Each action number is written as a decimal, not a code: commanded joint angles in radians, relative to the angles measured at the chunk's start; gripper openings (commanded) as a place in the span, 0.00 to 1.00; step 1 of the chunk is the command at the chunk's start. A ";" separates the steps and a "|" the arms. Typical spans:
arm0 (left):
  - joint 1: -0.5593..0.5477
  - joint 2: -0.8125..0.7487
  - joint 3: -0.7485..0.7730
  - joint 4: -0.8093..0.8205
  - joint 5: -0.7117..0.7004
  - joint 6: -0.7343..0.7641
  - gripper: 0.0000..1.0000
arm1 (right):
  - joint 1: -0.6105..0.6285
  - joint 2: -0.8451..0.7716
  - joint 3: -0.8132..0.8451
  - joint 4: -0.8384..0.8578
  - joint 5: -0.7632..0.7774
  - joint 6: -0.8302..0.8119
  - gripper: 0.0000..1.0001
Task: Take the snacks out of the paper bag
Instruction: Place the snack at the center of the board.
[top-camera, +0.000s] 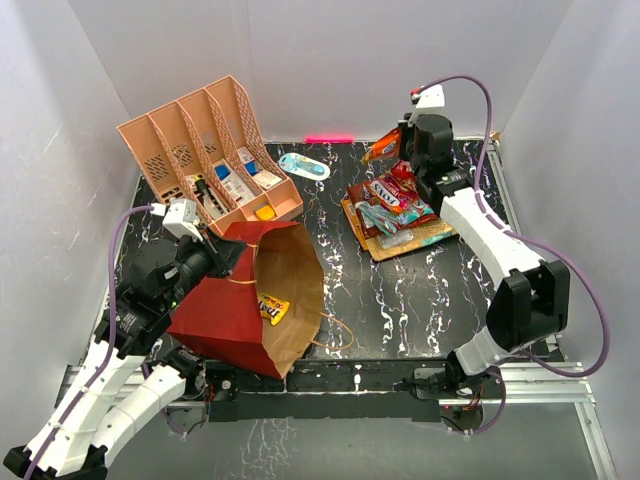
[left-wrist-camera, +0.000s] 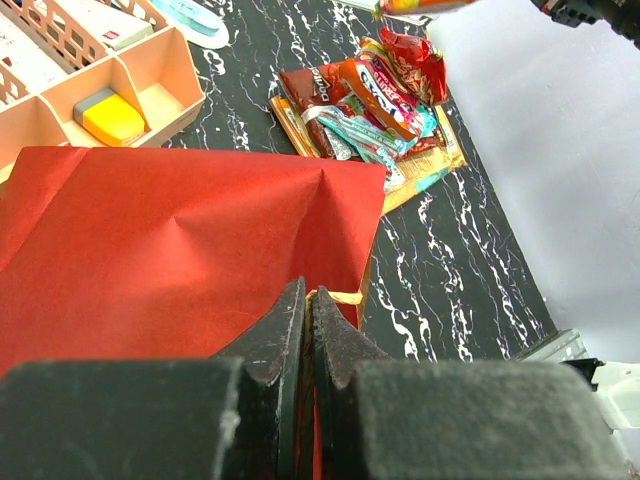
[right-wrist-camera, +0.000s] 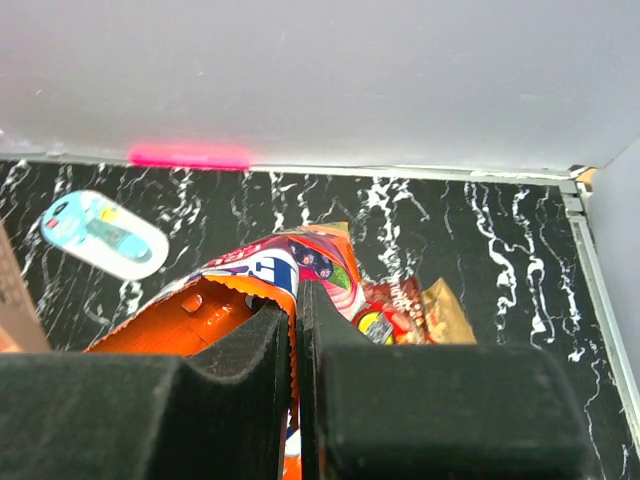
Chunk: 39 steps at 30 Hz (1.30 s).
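The dark-red paper bag (top-camera: 225, 310) lies on its side, its mouth facing right and showing the brown inside. A yellow snack packet (top-camera: 272, 309) sits in the mouth. My left gripper (top-camera: 232, 262) is shut on one of the bag's tan cord handles; the wrist view shows the jaws pinching the cord. My right gripper (top-camera: 397, 143) is shut on an orange snack packet (top-camera: 383, 148) and holds it above the pile of snacks (top-camera: 395, 210) at the back right. The orange packet (right-wrist-camera: 250, 275) hangs from the jaws in the right wrist view.
A peach slotted organizer (top-camera: 205, 150) with small boxes stands at the back left, close to the bag. A light-blue oval object (top-camera: 303, 166) lies behind the middle. The bag's other tan cord handle (top-camera: 335, 335) trails on the black marbled table. White walls enclose the table.
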<state>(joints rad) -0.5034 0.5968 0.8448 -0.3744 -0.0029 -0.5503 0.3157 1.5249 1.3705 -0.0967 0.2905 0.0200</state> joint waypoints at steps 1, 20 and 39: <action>0.002 -0.011 0.017 -0.003 -0.020 0.011 0.00 | -0.059 0.040 0.078 0.154 -0.039 -0.002 0.07; 0.001 -0.031 0.022 -0.032 -0.016 -0.005 0.00 | -0.134 0.024 -0.623 0.613 0.034 -0.037 0.08; 0.002 -0.025 -0.009 -0.015 0.011 -0.043 0.00 | -0.140 -0.121 -0.475 0.222 -0.177 0.014 0.72</action>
<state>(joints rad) -0.5034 0.5636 0.8436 -0.3969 -0.0036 -0.5877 0.1772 1.4960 0.8246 0.2260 0.1459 -0.0082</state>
